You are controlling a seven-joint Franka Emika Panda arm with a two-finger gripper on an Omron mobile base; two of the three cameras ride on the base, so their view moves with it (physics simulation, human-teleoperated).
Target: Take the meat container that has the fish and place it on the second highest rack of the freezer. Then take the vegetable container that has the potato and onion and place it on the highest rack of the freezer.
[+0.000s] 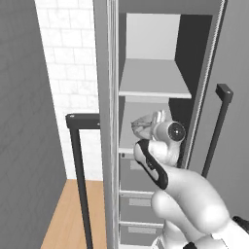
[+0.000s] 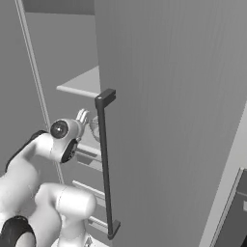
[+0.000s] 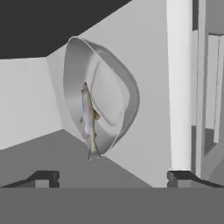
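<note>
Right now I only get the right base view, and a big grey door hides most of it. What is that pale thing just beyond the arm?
Observer: A pale tub with a small fish lying in it. The hand view shows it plainly.
Operator: Is the claw holding it?
Observer: No. The gripper is open, and its fingertips stand wide apart and short of the tub.
Operator: Which shelf is it on?
Observer: In the left base view it sits on the lower shelf of the two, below the upper shelf.
</note>
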